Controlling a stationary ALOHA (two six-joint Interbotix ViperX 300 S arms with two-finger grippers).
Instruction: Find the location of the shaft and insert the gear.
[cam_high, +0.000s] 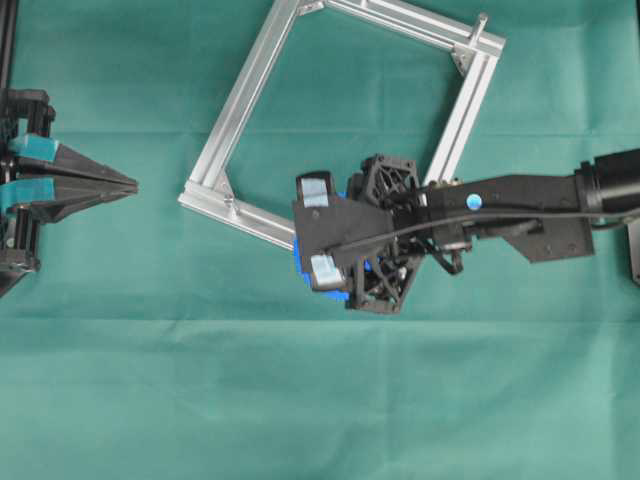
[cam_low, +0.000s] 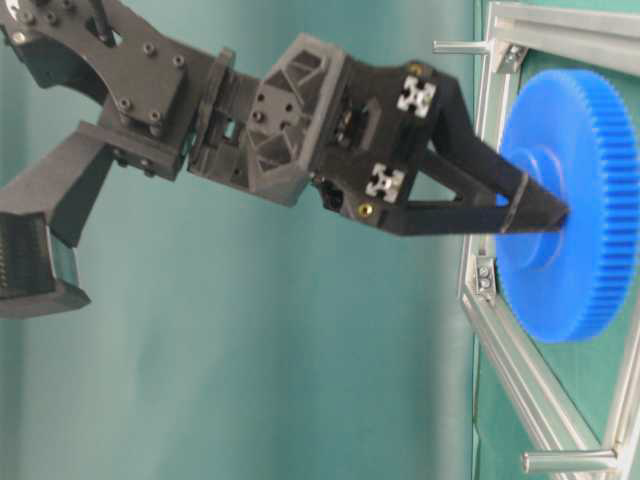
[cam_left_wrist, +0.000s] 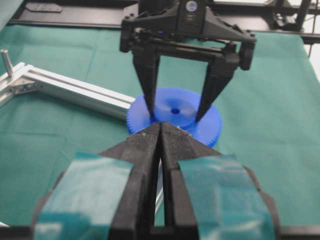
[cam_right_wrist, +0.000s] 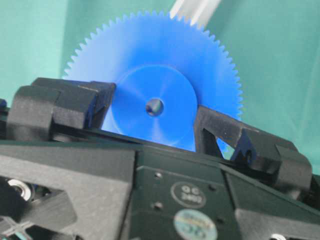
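Blue gear (cam_left_wrist: 174, 114) pinched at hub by right gripper (cam_left_wrist: 176, 115), flat over aluminium frame (cam_high: 240, 115) lower rail; shaft not visible; left gripper (cam_high: 128, 185) pressed together, well apart.

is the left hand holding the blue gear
No, the left hand sits shut and empty at the left, far from the gear, which lies between the right hand's fingers.

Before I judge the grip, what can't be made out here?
- Overhead: the gear is mostly hidden under the right gripper.
- All views: whether the fingers press its hub or only straddle it is unclear.
- The wire-ringed shaft shows in no view; only bare pegs on the frame.
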